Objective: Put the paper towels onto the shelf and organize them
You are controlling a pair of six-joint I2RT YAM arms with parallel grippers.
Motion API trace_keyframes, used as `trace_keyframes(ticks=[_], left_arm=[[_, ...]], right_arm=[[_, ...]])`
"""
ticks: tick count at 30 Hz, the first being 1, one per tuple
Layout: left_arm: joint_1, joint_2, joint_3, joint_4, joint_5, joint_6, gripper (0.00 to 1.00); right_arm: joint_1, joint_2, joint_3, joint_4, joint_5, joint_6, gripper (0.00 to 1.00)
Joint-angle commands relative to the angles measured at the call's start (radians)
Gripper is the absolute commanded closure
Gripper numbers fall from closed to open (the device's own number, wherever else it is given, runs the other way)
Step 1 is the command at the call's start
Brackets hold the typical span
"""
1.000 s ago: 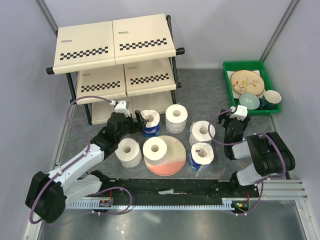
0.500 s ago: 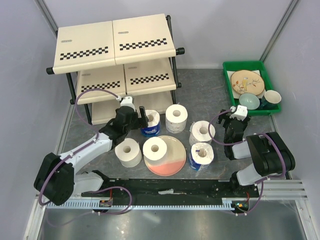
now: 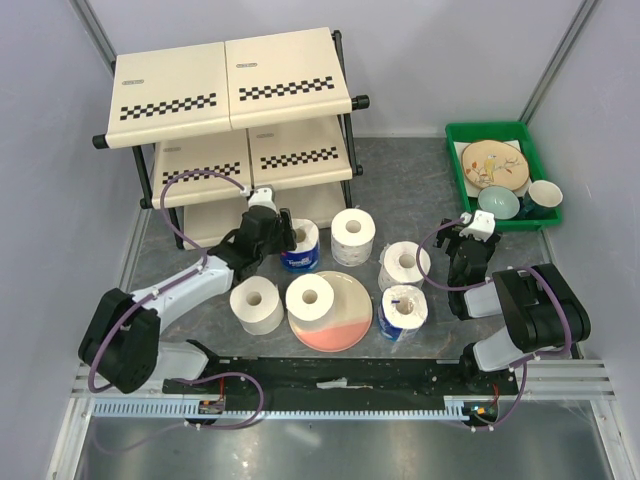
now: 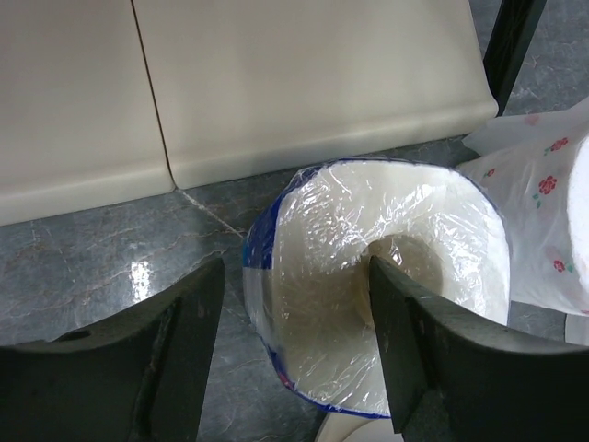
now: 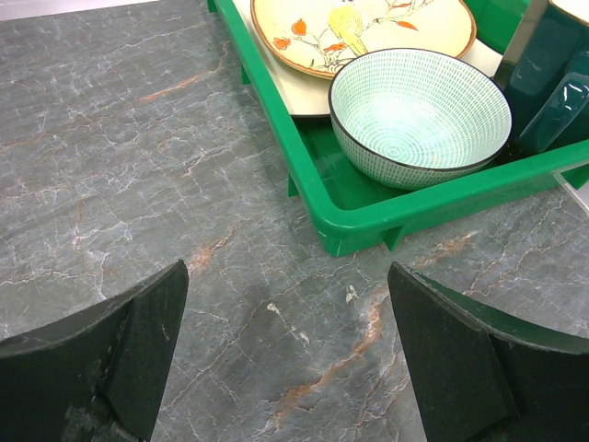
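Note:
A paper towel roll in a blue wrapper [image 3: 303, 246] stands on the table in front of the shelf [image 3: 230, 90]. My left gripper [image 3: 279, 236] is open over it. In the left wrist view the roll [image 4: 350, 267] sits between my fingers: the left finger [image 4: 175, 350] stands clear of its outer side, and the right finger [image 4: 433, 359] is at its hollow core. The shelf's lowest panel [image 4: 304, 92] is just behind. Other rolls stand at the centre [image 3: 353, 235], the right [image 3: 404, 265], the front left [image 3: 257, 304] and on the plate [image 3: 311, 298]; a second blue-wrapped roll [image 3: 403, 310] stands front right. My right gripper [image 3: 470, 240] is open and empty.
The pink-and-cream plate [image 3: 345, 328] lies at the front centre. A green tray [image 3: 455, 150] of dishes is at the back right; it also shows in the right wrist view [image 5: 368, 216] just beyond my open right gripper [image 5: 285, 359]. Flower-printed film [image 4: 534, 184] is close to the wrapped roll's right side.
My left arm has reached forward and to the right, bringing its open gripper from beside the blue-wrapped roll to over it. The right arm has not moved.

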State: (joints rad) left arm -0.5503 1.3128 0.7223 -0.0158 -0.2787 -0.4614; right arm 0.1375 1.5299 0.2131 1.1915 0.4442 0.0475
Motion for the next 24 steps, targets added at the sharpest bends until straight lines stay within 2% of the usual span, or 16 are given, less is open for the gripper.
trace_keyframes(ticks=[1, 7, 12, 15, 24], left_arm=[[-0.008, 0.045, 0.035, -0.013, 0.004, -0.011, 0.32], [-0.014, 0.065, 0.031, -0.018, 0.013, -0.006, 0.42], [-0.017, 0.037, 0.043, -0.032, 0.019, 0.001, 0.68], [-0.019, -0.003, 0.069, -0.062, 0.019, 0.006, 0.72], [-0.026, -0.211, 0.167, -0.188, 0.049, 0.044, 0.73]], right_arm=[[-0.001, -0.002, 0.011, 0.034, 0.001, -0.003, 0.02], [-0.001, -0.002, 0.011, 0.036, 0.001, -0.001, 0.02], [-0.001, -0.004, 0.011, 0.034, -0.001, 0.000, 0.02], [0.001, -0.002, 0.011, 0.034, 0.001, -0.003, 0.02], [0.001, -0.002, 0.011, 0.034, -0.001, -0.001, 0.02]])
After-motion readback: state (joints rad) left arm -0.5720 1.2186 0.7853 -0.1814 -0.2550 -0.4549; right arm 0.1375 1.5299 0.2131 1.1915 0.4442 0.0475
